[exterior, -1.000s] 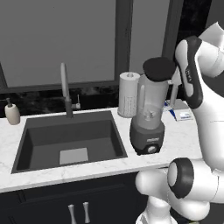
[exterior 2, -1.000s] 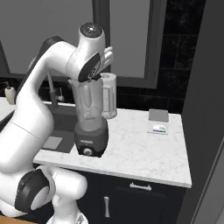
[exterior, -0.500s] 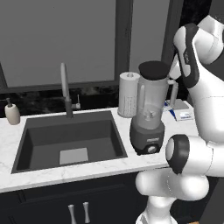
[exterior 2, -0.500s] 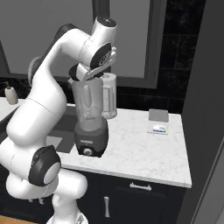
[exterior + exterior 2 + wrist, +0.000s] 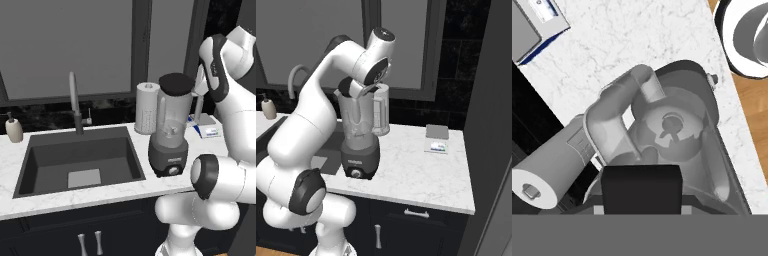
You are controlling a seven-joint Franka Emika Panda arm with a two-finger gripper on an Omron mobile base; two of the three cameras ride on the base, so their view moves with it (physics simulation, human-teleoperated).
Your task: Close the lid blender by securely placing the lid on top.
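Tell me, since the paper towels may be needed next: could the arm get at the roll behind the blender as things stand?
Probably yes, though not head-on. The paper towel roll stands close behind the blender, whose tall jar blocks a frontal approach. Its top is uncovered, so coming down from above looks open. The gripper is shut on the lid.

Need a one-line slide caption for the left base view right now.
Black lid sits atop the blender jar beside the sink, paper-towel roll behind.

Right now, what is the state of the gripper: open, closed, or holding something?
Gripper: closed on the lid, which it holds at the top of the blender jar.
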